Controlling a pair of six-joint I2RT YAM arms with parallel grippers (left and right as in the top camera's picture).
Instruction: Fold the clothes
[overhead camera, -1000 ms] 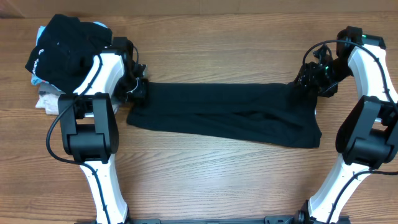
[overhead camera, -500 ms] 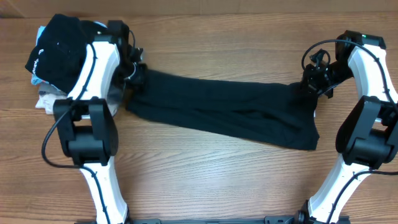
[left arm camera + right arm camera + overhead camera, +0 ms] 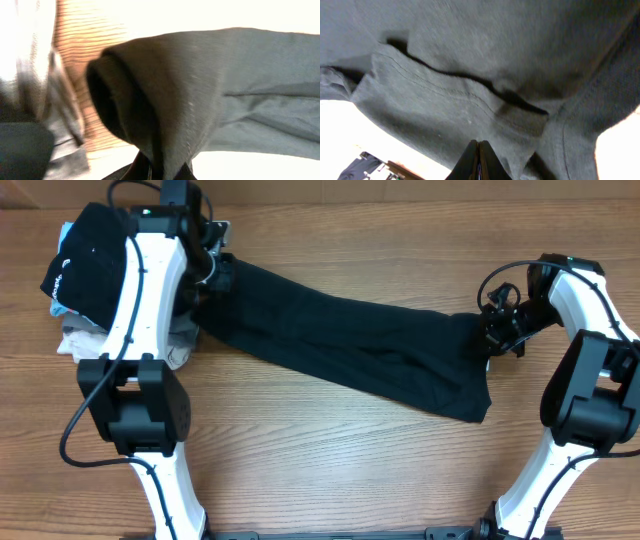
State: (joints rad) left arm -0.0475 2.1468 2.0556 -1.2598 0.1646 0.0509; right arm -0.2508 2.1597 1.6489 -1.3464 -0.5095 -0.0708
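Note:
A long black garment (image 3: pixel 350 345) lies stretched slantwise across the table, from the upper left down to the right. My left gripper (image 3: pixel 218 275) is shut on its upper left end. In the left wrist view, the cloth (image 3: pixel 200 90) hangs in a rolled fold from the pinched jaws (image 3: pixel 162 172). At the right end of the garment my right gripper (image 3: pixel 492 332) is shut on its top corner. The right wrist view shows those jaws (image 3: pixel 478 162) pressed together against the grey-looking fabric (image 3: pixel 470 60), whose seam and fold run across the frame.
A pile of clothes sits at the far left: black pieces (image 3: pixel 90 255) on top and white and grey ones (image 3: pixel 75 340) beneath. It lies right beside the left arm. The wooden table (image 3: pixel 350 460) is bare in front of the garment.
The right gripper has shut on the garment's right end. The left gripper has pulled its end up toward the table's far edge, so the garment now slants, and its right edge has drawn inward.

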